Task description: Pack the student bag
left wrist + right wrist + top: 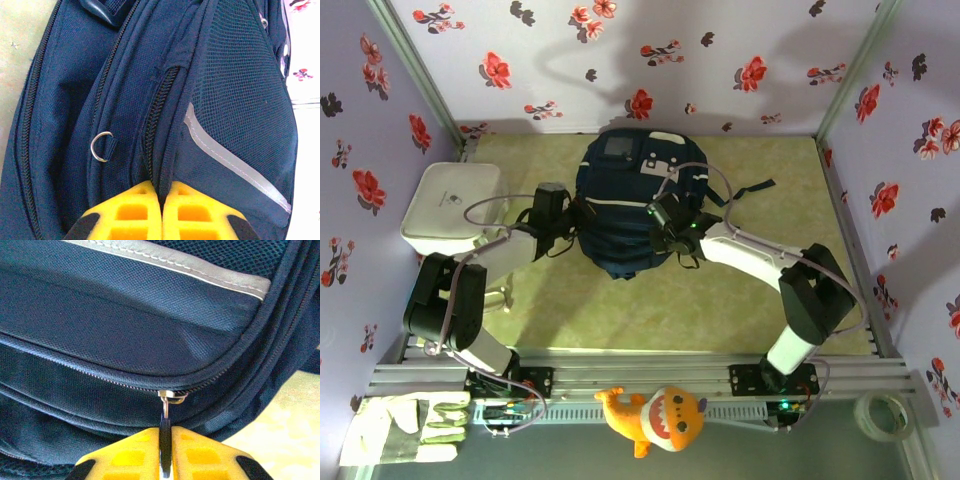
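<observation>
Navy-blue fabric with white stripe trim and a grey front patch marks your student bag [630, 200], a large backpack lying on the pale olive table [740, 300], toward the far wall and between your two arms.

Your left gripper [575, 215] sits against the bag's left side. From its wrist camera, the left gripper [161, 192] has its yellow fingers pressed together, pinching a fold of the bag's fabric at the foot of a black zipper track. A small silver metal D-ring [101, 146] hangs just left of that track. A grey reflective strip [225, 155] runs aslant across the dark mesh pocket to the right.

Your right gripper [668, 228] is at the bag's near right side. In its wrist view the right gripper [166, 432] has its fingers loosely around the thin dark zipper pull [165, 412], which hangs from a silver slider on a curved zipper line.

A white rounded plastic box [450, 205] stands at the table's left edge, beside your left arm. On the near ledge in front of the arm bases lie an orange plush shark [655, 418], a white and green work glove [405, 428] and a roll of clear tape [885, 415].
</observation>
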Robot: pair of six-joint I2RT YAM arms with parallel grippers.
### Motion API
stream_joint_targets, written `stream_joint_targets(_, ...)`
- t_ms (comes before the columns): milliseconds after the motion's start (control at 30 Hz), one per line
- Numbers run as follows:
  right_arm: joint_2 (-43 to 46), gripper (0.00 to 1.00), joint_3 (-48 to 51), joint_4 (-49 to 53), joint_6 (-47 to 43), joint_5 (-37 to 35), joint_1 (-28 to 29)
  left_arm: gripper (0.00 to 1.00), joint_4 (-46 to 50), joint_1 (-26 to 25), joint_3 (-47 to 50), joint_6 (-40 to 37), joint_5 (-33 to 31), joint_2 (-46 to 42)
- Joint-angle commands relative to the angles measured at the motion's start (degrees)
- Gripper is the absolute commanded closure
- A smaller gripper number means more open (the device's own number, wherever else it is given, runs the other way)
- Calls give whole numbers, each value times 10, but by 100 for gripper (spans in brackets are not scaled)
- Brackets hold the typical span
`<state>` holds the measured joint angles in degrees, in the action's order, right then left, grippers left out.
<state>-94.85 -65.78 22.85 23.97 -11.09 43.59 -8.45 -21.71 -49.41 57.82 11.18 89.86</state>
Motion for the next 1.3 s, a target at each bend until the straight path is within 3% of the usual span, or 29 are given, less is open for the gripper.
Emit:
stream_joint_targets(0,-14,81,-24,18,-10,-7,-1,100,6,4,-18,-23,18,-17)
stream_joint_targets(167,-22,81,-29,13,-9,-20,-2,100,9,4,-19,-26,18,-18)
stream_joint_targets(333,-19,96,-28,22,-2,-63,-3,100,16,6,-20,-33,17,-20)
stream_joint_targets(500,19,99,10,20,2,-111,-30,100,42,14,-17,-58,15,-30)
stream_joint_targets(667,56,100,31,18,-69,-50,-65,100,80,27,-8,-92,15,-42)
stream_joint_targets(867,44,100,-20,67,-175,-7,-80,100,124,43,-13,-150,38,-54)
stream_joint_targets(1267,-12,99,-93,111,-257,47,-119,100,284,57,-66,-325,91,-52)
